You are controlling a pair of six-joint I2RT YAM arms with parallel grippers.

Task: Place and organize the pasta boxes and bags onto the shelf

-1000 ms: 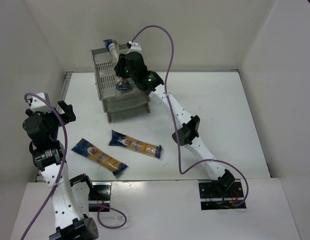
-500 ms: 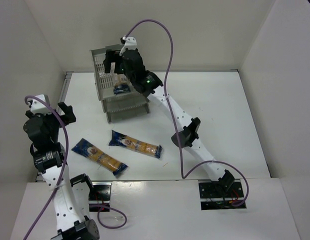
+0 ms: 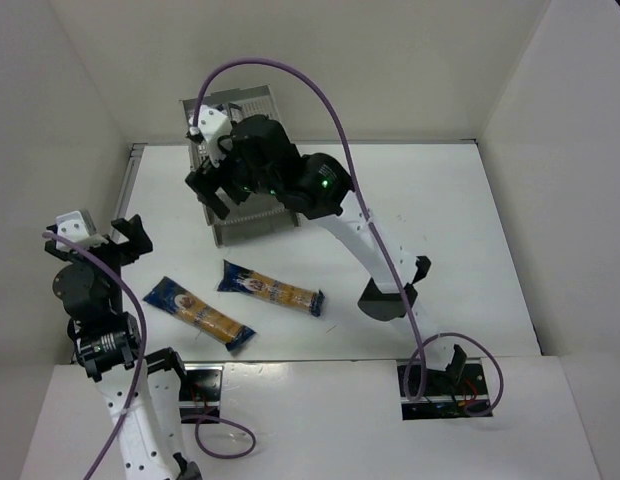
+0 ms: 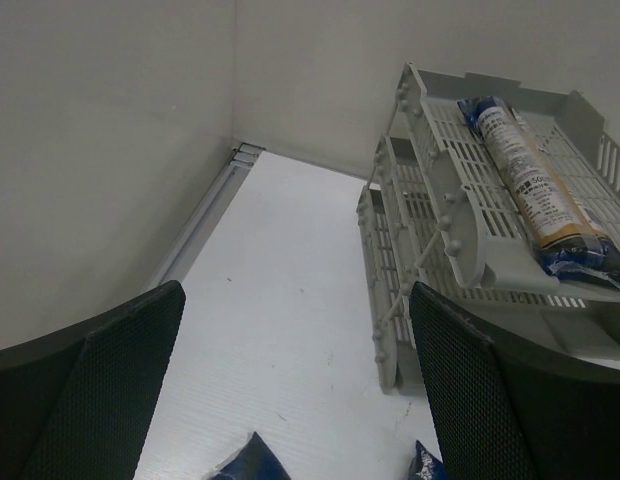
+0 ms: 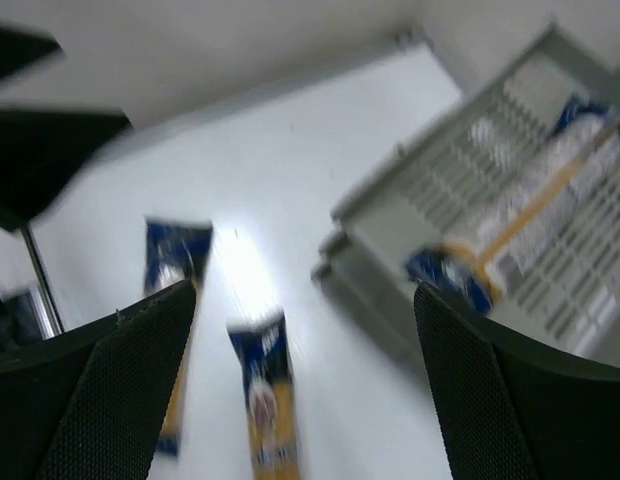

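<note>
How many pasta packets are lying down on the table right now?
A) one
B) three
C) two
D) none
C: the left packet and the right packet lie side by side on the white table, while the third packet lies in the top tray of the shelf.

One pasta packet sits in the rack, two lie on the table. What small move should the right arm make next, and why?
Probably lower the right gripper toward the nearer long blue-ended pasta packet on the white table. Its jaws stand open and empty by the light grey slatted plastic rack, whose top tray holds a third packet; the other loose packet lies closer to the left gripper.
</note>
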